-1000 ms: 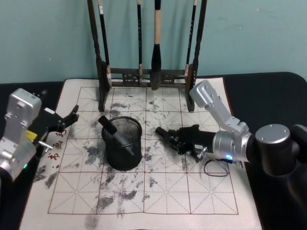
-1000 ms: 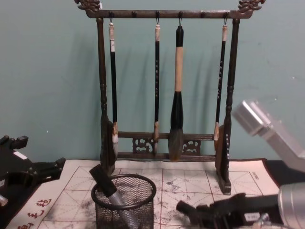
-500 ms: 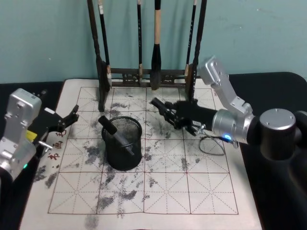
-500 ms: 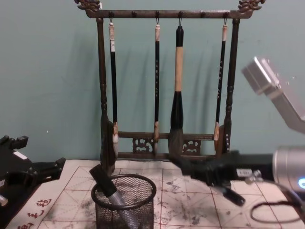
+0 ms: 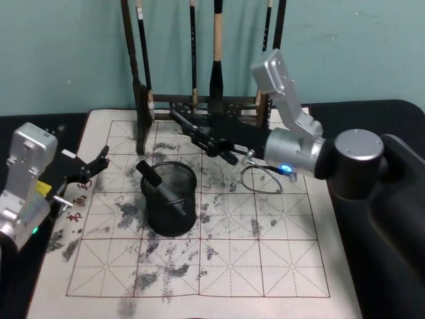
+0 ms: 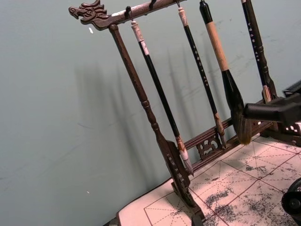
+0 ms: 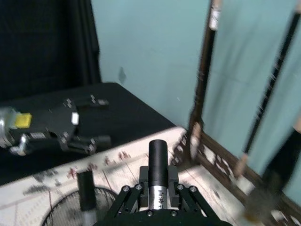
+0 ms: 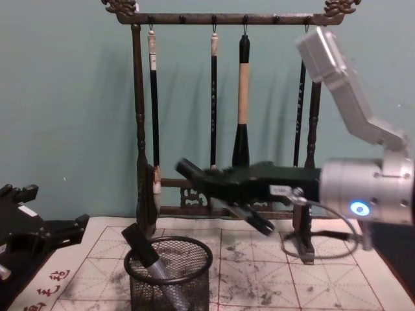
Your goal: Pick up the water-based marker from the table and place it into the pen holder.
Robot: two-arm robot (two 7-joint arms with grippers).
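**Status: marker held above the pen holder**

Teal wall [image 5: 66, 53] is seen behind a tabletop [image 5: 232, 266] covered by a cream mat with red grid lines and grey ink smudges. A dark wooden brush rack [image 8: 139, 129] is set at the far edge of the mat, with brushes hung from its top rail.

The pen holder [image 5: 170, 212] is placed upright on the mat, left of centre and nearer than the rack. A second marker [image 5: 156, 181] is leaned inside it, with its black cap raised past the left side of the rim.

The right end effector [image 5: 212, 143] is extended from the right and is raised off the tabletop, between the rack base and the pen holder. It is clamped on the water-based marker [image 8: 189, 170]. The marker is held tilted, with its dark end pointed up and to the left. In the chest view it is seen above the holder rim and apart from it.

The left end effector [image 5: 99, 161] is parked at the left edge of the mat, well apart from the holder. Its fingers are spread wide and nothing is held between them.
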